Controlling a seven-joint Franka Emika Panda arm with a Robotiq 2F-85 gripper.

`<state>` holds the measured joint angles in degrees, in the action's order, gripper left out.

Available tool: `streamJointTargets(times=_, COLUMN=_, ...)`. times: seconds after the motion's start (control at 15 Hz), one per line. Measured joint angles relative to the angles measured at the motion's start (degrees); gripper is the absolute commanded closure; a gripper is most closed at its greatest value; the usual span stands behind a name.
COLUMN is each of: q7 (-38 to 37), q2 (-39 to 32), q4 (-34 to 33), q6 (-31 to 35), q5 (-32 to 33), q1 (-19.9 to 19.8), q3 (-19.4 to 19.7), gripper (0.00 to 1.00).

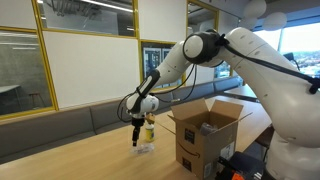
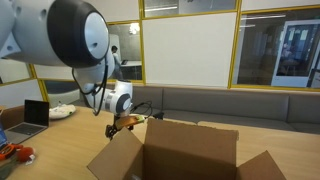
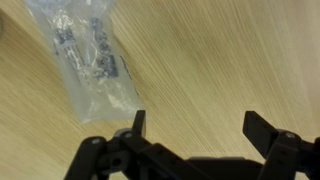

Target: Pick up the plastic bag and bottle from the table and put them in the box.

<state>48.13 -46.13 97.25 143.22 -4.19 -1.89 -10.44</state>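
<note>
Black gripper (image 3: 198, 125), wide open and empty, poised over wooden table (image 3: 230, 50) near the box (image 1: 205, 135). Clear plastic bag (image 3: 90, 60) flat below, outside the box. Bottle (image 1: 148, 132) upright, near the box, not inside.

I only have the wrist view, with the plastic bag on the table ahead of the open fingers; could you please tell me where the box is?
Observer: The cardboard box stands on the table, flaps open, to one side of the gripper in an exterior view.
Operator: Thank you. Is the bottle nearby?
Observer: A yellowish bottle shows right beside the gripper; I cannot tell whether they touch.
Operator: Anything else on the table?
Observer: An open laptop sits there, away from the box.
</note>
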Motion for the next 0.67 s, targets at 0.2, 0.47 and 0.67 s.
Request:
streamJointTargets(times=0.2, q7=-4.5, q2=-6.5, q4=-5.5, q6=0.3, q5=3.9, q1=1.7, q3=2.7, gripper=0.0)
streamJointTargets(times=0.47, q7=-12.9, q2=-14.4, q4=-14.1, q6=1.6, q5=8.6, q1=4.6, q3=6.1, gripper=0.0)
streamJointTargets(times=0.67, q7=-17.6, q2=-18.2, q4=-20.4, q6=1.6, q5=11.1, q1=5.2, q3=7.3, gripper=0.0)
